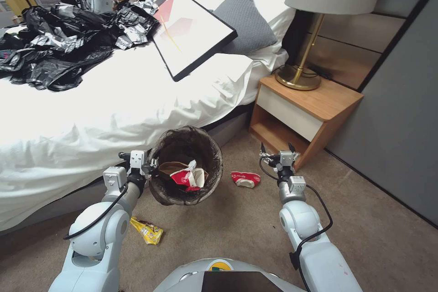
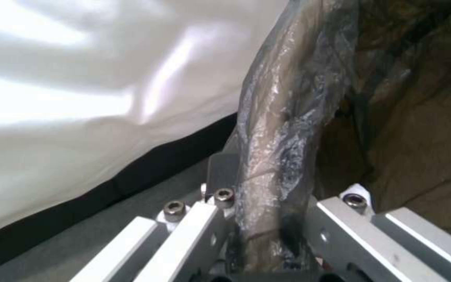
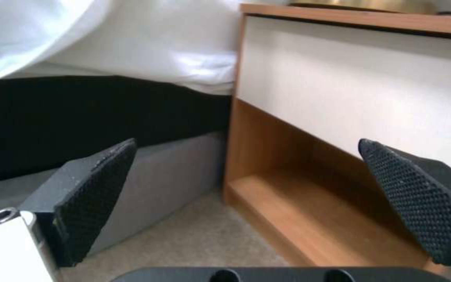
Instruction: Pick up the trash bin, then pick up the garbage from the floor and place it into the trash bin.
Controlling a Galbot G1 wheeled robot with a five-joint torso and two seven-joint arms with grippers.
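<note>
The trash bin (image 1: 200,146), lined with a dark brown bag, hangs off the floor beside the bed. My left gripper (image 1: 153,164) is shut on its rim (image 2: 278,156); the wrist view shows the bagged rim clamped between the jaws. Inside the bin lie a brown paper bag (image 1: 171,168) and a red-and-white paper cup (image 1: 189,178). Of the garbage on the carpet, another red-and-white cup (image 1: 245,179) lies right of the bin, and a yellow snack wrapper (image 1: 147,231) rests near my left arm. My right gripper (image 1: 278,149) hangs open above the floor, right of that cup, its pads (image 3: 98,192) wide apart.
The white bed (image 1: 91,114) runs along the left with a heap of black and silver sheeting (image 1: 59,50), a framed picture (image 1: 187,27) and a grey pillow. A wooden nightstand (image 1: 305,109) with a brass lamp (image 1: 315,23) stands close ahead of the right gripper. A dark wall panel closes the right side.
</note>
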